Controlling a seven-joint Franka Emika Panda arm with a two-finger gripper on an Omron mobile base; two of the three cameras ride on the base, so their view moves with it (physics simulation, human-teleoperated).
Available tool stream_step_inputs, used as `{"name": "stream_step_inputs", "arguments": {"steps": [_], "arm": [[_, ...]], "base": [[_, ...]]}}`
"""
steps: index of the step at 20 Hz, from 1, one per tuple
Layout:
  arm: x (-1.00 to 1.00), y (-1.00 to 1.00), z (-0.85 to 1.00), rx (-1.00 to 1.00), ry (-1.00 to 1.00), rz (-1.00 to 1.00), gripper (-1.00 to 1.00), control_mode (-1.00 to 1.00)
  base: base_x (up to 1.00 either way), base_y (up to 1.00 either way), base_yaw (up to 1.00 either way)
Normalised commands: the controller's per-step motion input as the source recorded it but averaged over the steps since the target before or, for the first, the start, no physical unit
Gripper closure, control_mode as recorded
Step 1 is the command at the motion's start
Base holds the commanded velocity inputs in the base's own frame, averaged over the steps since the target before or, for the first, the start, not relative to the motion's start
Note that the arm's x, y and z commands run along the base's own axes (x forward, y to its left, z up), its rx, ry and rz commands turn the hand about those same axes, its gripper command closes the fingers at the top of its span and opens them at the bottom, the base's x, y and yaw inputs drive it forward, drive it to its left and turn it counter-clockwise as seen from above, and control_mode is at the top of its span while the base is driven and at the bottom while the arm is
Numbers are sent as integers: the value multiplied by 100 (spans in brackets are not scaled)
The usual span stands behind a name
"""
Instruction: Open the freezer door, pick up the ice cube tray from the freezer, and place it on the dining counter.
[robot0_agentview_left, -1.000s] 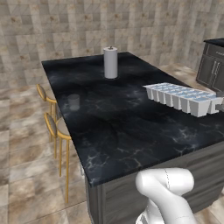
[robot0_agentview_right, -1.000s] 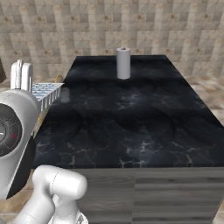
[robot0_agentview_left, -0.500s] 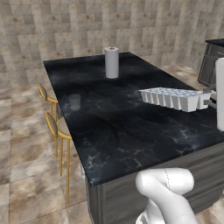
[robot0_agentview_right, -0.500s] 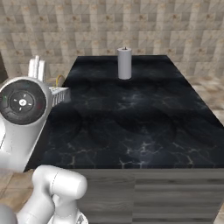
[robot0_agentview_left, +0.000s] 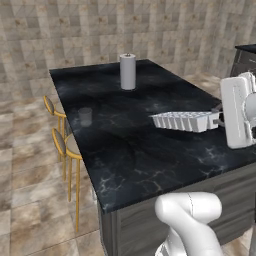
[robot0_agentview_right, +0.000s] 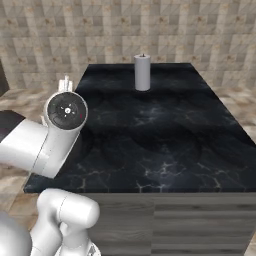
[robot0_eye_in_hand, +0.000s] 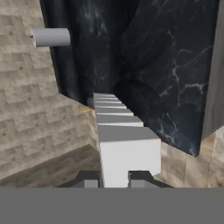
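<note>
Black white-veined dining counter (robot0_agentview_left: 125, 150), grey upright cylinder (robot0_agentview_left: 128, 71) standing near its far end

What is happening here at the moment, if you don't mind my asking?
The robot arm is holding the ice cube tray by one end in its gripper and carrying it above the dining counter. The tray hangs roughly level over the black marble top near the arm's side of the island and has not been set down yet. A grey cylinder stands upright at the counter's far end, and two stools sit along one side.
</note>
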Motion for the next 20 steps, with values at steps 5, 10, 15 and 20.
{"name": "stream_step_inputs", "arguments": {"steps": [5,10,15,20], "arm": [[56,0,-50,-4,-2,3,100,-100],[49,2,-46,-3,0,0,100,-100],[53,4,-39,0,1,0,100,-100],[43,6,-48,0,4,2,100,-100]], "base": [[0,0,0],[0,0,0],[0,0,0],[0,0,0]]}}
